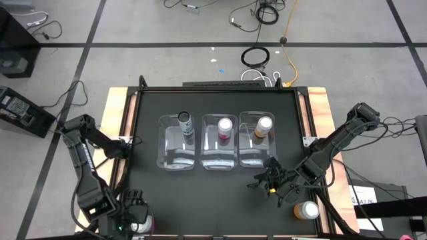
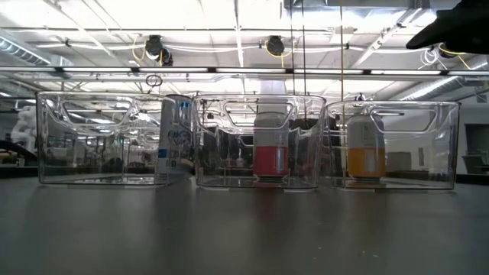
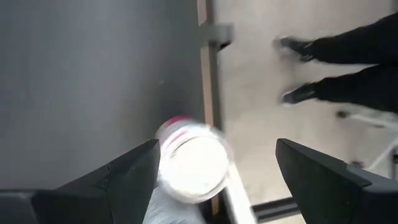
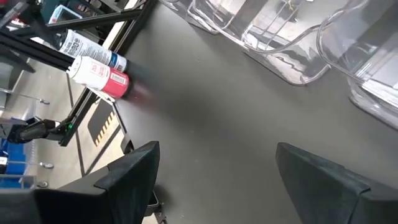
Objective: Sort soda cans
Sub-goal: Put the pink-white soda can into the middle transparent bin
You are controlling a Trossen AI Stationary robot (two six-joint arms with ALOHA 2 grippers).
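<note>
Three clear bins stand in a row mid-table, each with one upright soda can: a dark grey can, a pink can and an orange can. Another orange can stands at the near right edge. My left gripper hovers open at the near left corner above a pink can, with a finger on either side of it. A second can with a white and blue label stands beside that pink can. My right gripper is open over bare table near the right bin.
The clear bins fill the table's middle. The near half of the black tabletop is mostly bare. The wooden table edge runs right beside the pink can. A person's legs and shoes show on the floor beyond it.
</note>
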